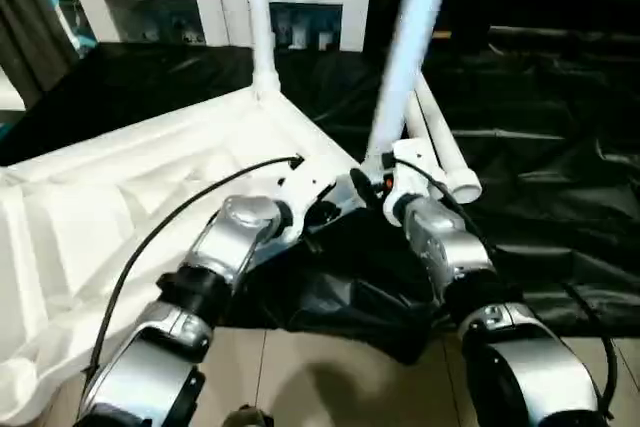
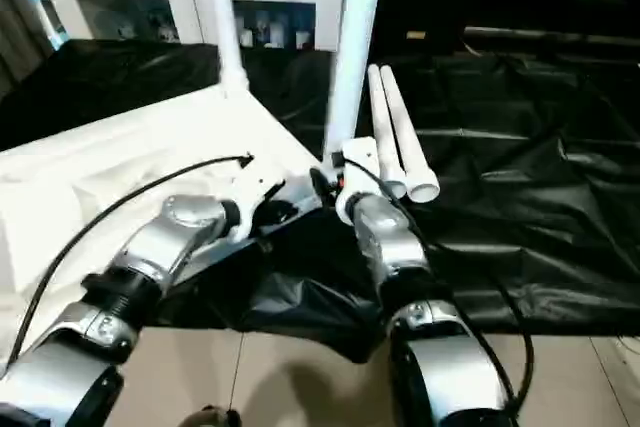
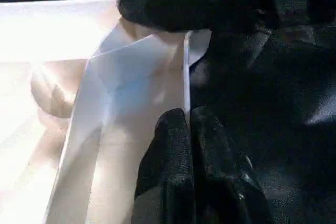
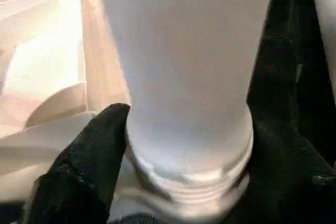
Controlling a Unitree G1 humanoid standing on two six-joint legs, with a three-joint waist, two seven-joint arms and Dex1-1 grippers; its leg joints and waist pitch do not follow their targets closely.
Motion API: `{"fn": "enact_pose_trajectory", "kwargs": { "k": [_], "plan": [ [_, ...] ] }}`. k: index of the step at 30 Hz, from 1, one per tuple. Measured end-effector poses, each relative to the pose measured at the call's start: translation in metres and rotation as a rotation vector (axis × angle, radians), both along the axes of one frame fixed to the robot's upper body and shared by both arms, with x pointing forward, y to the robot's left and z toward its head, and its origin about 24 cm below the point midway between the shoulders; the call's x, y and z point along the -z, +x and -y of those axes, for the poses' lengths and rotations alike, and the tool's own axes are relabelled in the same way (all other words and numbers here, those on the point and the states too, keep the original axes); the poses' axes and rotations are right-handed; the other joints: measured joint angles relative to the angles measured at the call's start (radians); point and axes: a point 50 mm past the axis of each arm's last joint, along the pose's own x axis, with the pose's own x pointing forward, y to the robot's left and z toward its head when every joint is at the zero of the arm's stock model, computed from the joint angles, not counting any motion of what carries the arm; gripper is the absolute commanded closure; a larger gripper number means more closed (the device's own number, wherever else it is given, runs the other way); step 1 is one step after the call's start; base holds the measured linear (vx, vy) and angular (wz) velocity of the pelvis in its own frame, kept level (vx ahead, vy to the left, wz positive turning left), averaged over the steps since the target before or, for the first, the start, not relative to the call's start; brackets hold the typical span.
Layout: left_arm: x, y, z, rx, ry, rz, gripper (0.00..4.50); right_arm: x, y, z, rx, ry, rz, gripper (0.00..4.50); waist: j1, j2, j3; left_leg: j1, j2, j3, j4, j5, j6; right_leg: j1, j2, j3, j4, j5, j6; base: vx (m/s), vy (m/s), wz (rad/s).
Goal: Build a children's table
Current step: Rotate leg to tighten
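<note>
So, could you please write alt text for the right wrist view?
Two black fingers clamp the threaded base of a white plastic tube leg, beside the white rimmed tabletop lying upside down on black cloth.

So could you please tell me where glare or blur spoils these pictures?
Left wrist view: the table top is blown out to white by glare. Right wrist view: the leg is soft and out of focus. Head views: the raised leg looks smeared.
</note>
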Motion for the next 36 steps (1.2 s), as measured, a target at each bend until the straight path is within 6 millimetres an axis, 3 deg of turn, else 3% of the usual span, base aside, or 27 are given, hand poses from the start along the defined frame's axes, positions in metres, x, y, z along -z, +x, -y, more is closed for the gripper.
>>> {"fn": "enact_pose_trajectory", "kwargs": {
  "k": [2, 6, 17, 23, 36],
  "plan": [
    [0.000, 0.000, -0.004, 0.022, 0.008, 0.013, 4.50, 0.000, 0.000, -0.001, -0.027, 0.003, 0.008, 0.58, -0.003, 0.000, 0.000, 0.000, 0.001, 0.000, 0.000, 0.000, 0.000, -0.001, 0.000, 0.000, 0.000, 0.001, 0.000, 0.000, 0.000, 0.00],
    [-0.001, -0.005, -0.018, 0.066, 0.019, 0.033, 4.50, -0.002, -0.001, 0.002, -0.146, -0.085, 0.036, 0.58, -0.010, 0.000, 0.000, -0.002, 0.001, 0.000, -0.001, 0.000, 0.000, -0.003, 0.001, -0.002, 0.000, 0.000, 0.001, 0.000, 0.000, 0.00],
    [-0.004, -0.030, -0.051, 0.291, 0.009, -0.016, 4.50, -0.009, -0.022, 0.029, -0.575, -0.156, 0.075, 0.58, 0.004, 0.000, 0.000, -0.005, 0.001, 0.003, 0.003, 0.002, 0.004, -0.003, 0.001, 0.001, -0.005, -0.003, 0.003, 0.000, 0.000, 0.00],
    [-0.005, -0.036, -0.059, 0.337, 0.008, -0.037, 4.50, -0.011, -0.029, 0.036, -0.695, -0.140, 0.050, 0.58, 0.006, -0.001, 0.000, -0.004, 0.002, 0.005, 0.003, 0.002, 0.004, -0.003, 0.000, 0.001, -0.002, -0.003, 0.003, 0.000, 0.000, 0.00],
    [-0.002, -0.039, -0.059, 0.345, -0.001, -0.049, 4.50, -0.010, -0.036, 0.034, -0.727, -0.085, 0.036, 1.58, 0.007, -0.002, 0.000, -0.004, 0.001, 0.005, 0.004, 0.002, 0.004, -0.003, 0.000, 0.001, 0.000, -0.003, 0.003, 0.000, 0.000, 0.00]
  ]
}}
